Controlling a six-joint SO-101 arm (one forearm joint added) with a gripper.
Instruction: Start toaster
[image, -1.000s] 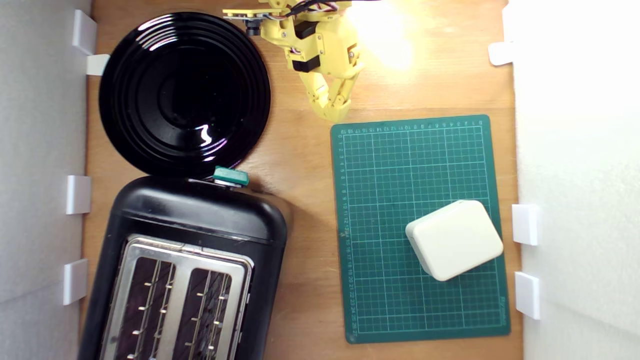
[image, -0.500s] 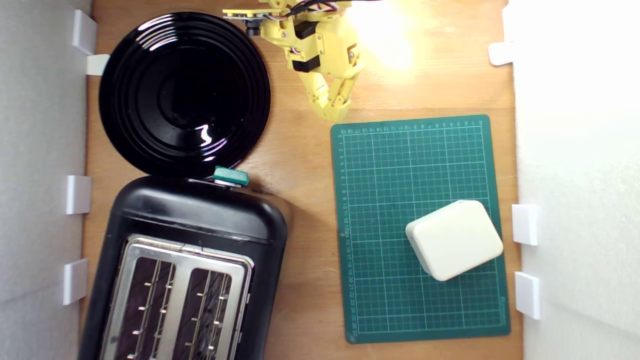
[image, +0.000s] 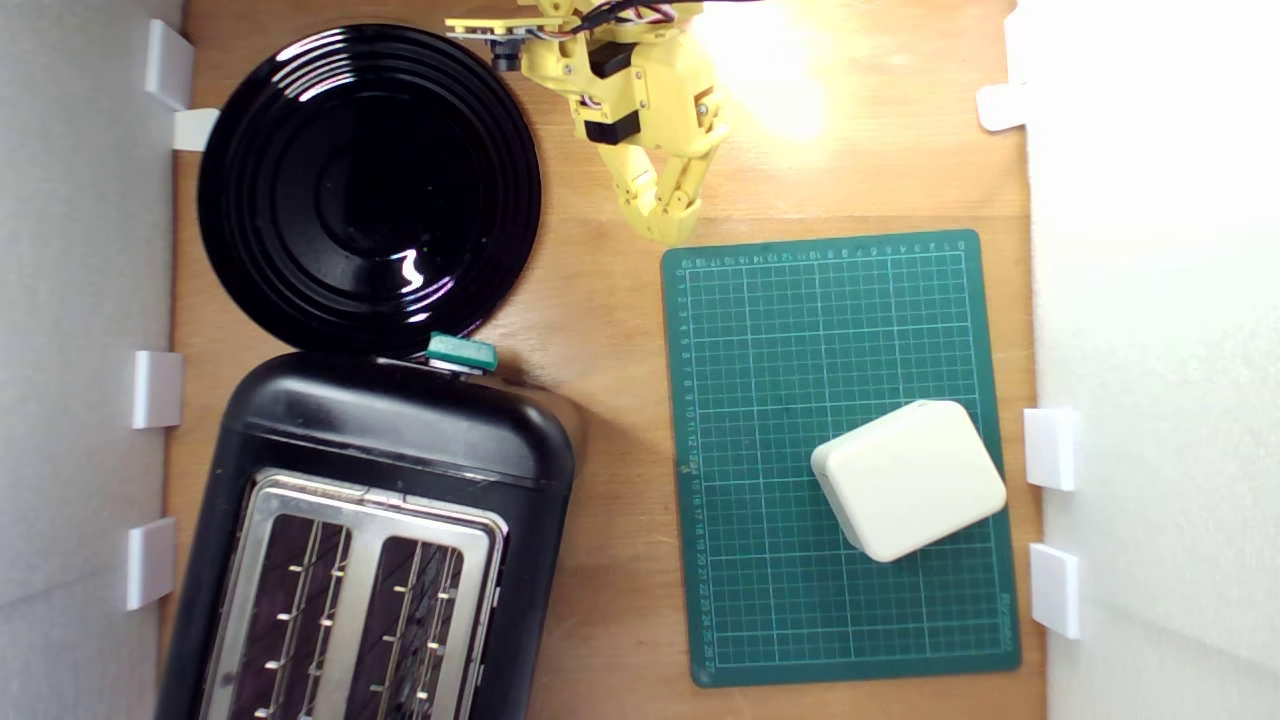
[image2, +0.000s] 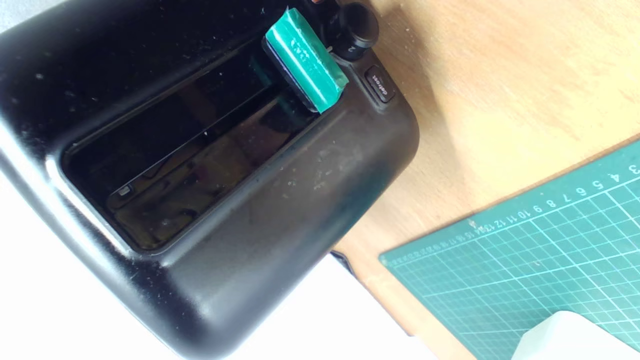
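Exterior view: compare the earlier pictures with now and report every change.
Nothing has visibly changed. The gripper hangs shut over bare wood, apart from the toaster, whose green lever is untouched. The plate and cream box lie where they were.

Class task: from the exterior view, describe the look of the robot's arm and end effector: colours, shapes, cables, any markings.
The arm is blocky yellow plastic with black inset motor blocks. A bundle of black, red and white cables runs along its top. A small black camera lens sits on a flat yellow bracket at its side. The end effector has two tapered yellow fingers narrowing to blunt tips. No markings are legible.
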